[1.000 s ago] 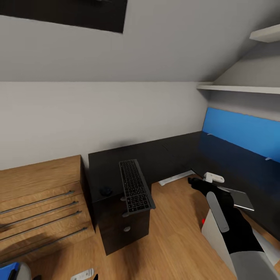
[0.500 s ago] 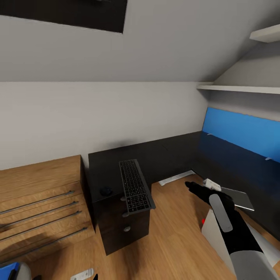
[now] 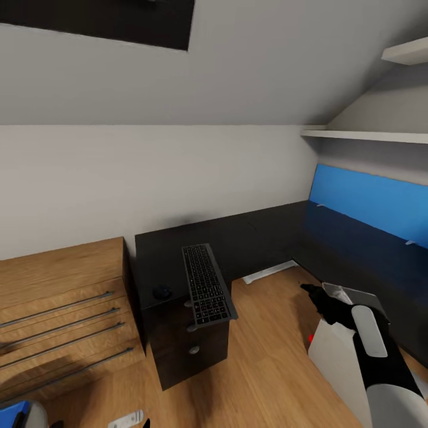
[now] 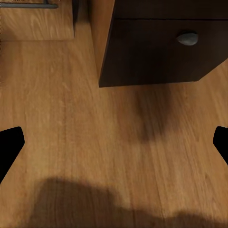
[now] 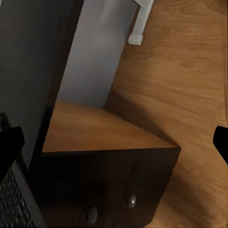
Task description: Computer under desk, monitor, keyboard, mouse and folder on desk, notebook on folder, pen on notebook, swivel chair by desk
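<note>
Black keyboard [image 3: 206,285] lies on the desk [image 3: 249,235], overhanging its drawers.

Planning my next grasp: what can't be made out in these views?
- Head view: blue object, cut off by the lower-left corner; likely the folder.
- Head view: white object, cut by the bottom edge; unidentifiable.
- Head view: flat grey object, partly behind the right arm; possibly a trackpad.
- Head view: small dark lump on the desk, black on black; possibly a mouse.

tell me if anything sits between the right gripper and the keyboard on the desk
Nothing visible does. The right gripper hangs over bare wooden floor, and the keyboard lies apart from it on the desk, overhanging the front edge above the drawer unit.
</note>
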{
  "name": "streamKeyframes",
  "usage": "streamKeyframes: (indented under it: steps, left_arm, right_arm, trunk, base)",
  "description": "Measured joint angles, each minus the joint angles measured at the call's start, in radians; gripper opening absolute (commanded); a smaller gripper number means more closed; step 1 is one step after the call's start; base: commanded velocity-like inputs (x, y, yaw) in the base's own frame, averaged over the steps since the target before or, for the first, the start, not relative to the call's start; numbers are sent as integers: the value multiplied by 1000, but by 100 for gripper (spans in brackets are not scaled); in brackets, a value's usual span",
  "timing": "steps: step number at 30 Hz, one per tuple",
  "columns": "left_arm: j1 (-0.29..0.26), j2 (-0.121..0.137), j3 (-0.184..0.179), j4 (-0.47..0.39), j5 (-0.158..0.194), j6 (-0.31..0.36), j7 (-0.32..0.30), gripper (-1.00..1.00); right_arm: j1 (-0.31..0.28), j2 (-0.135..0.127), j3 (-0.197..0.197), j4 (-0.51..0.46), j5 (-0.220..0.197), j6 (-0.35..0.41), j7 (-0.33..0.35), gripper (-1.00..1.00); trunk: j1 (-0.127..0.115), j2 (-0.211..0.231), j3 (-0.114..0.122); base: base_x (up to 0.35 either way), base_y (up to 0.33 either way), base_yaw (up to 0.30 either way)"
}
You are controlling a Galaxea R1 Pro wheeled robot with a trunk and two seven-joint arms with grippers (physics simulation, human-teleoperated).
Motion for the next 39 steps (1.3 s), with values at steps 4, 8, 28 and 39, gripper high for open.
streamKeyframes:
  steps: [4, 8, 28, 39]
  left_arm:
    - [0, 2, 4, -5, 0, -1, 0, 100]
    - [0, 2, 4, -6, 0, -1, 0, 100]
    - [0, -1, -1, -16, 0, -32, 0, 100]
    - [0, -1, -1, -16, 0, -34, 0, 100]
  right_arm:
    - [4, 0, -44, 96, -6, 4, 7, 100]
    - [5, -1, -50, 132, -7, 3, 36, 100]
    - [5, -4, -58, 216, -3, -42, 149, 100]
    - [6, 1, -55, 249, -2, -82, 154, 100]
  trunk:
    - [0, 0, 0]
    - [0, 0, 3]
    - [0, 0, 14]
    - [0, 0, 16]
  base:
    - [0, 0, -77]
    - [0, 0, -206]
    - [0, 0, -264]
    - [0, 0, -163]
